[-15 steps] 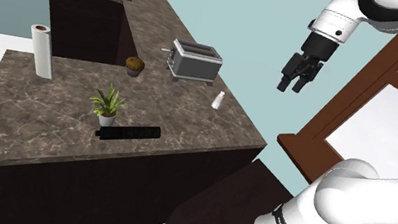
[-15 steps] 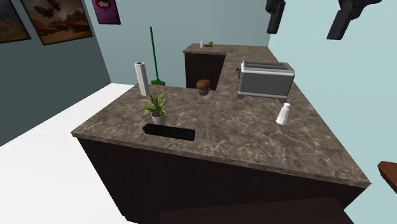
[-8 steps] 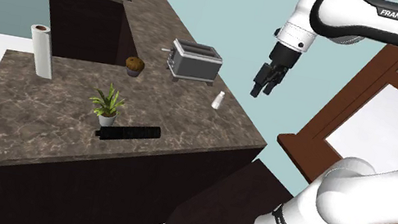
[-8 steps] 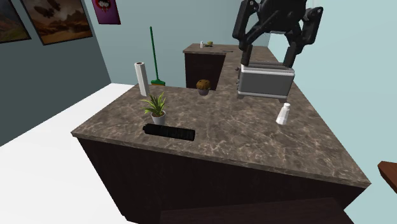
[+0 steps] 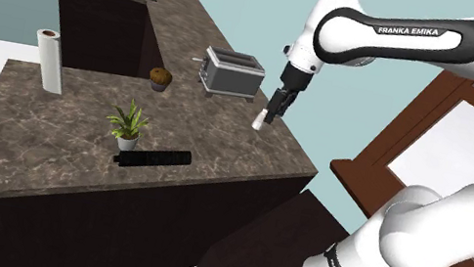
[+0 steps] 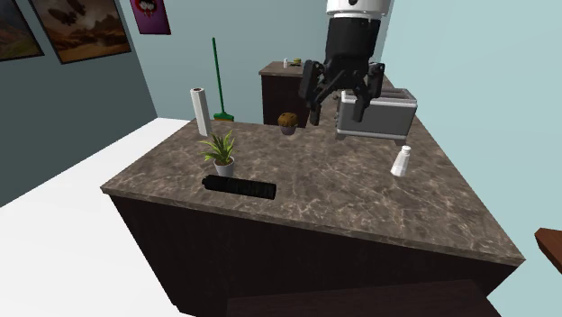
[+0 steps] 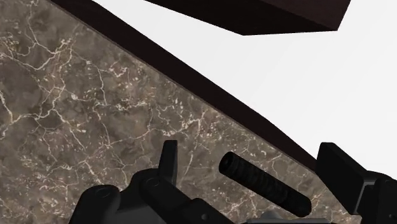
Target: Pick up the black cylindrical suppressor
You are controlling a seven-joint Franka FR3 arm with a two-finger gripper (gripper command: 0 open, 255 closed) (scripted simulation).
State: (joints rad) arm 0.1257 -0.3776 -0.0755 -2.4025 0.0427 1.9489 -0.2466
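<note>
Brown veined marble covers the L-shaped counter, and the black cylindrical suppressor lies on its side close to the counter's near edge, just at 5 o'clock of a small potted plant in the second exterior view. The gripper hangs well above the marble at about 1 o'clock of the suppressor. Its fingers stand wide apart and hold nothing; the wrist view shows the cylinder between them but far below. The main risk, as I judge it, is rolling: a finger landing off-centre on the round body could push it toward the near edge, past which the counter drops to white floor. A second risk is the plant, whose leaves spread close over the 11 o'clock side; a descent from there could snag them or tip the pot. Open marble lies at 3 o'clock of the suppressor, offering room for the approach. The white shaker and toaster stand well away from the suppressor.
</note>
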